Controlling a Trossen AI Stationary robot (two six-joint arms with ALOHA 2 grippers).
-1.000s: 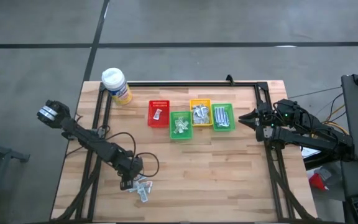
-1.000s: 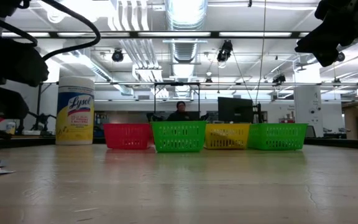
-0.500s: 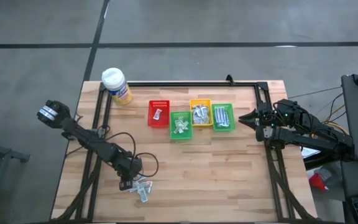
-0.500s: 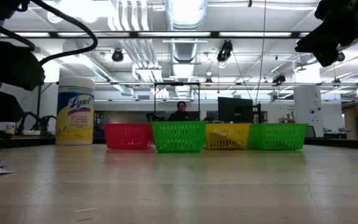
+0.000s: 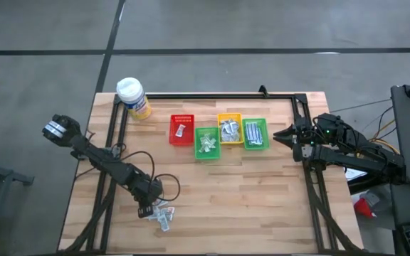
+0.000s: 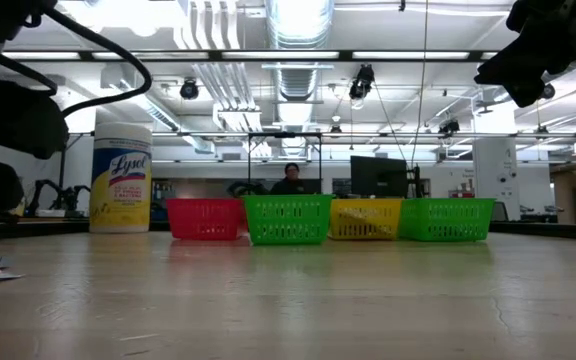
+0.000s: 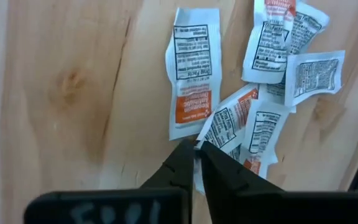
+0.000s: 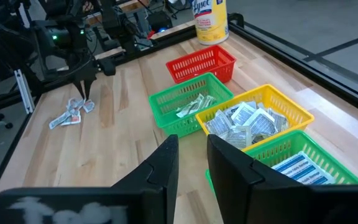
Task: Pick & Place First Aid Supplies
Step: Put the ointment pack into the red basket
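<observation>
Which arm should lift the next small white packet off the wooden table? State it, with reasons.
Left. The left gripper is already down at the loose pile of small white orange-printed packets, its fingertips closing on one. The right gripper hangs beside the plastic bins, across the table from the pile.

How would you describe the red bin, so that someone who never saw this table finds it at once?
Start at the yellow wipes canister in the table's far left corner. A row of four small bins runs from there; the red bin is nearest the canister. It is the only red one and holds one small packet.
</observation>
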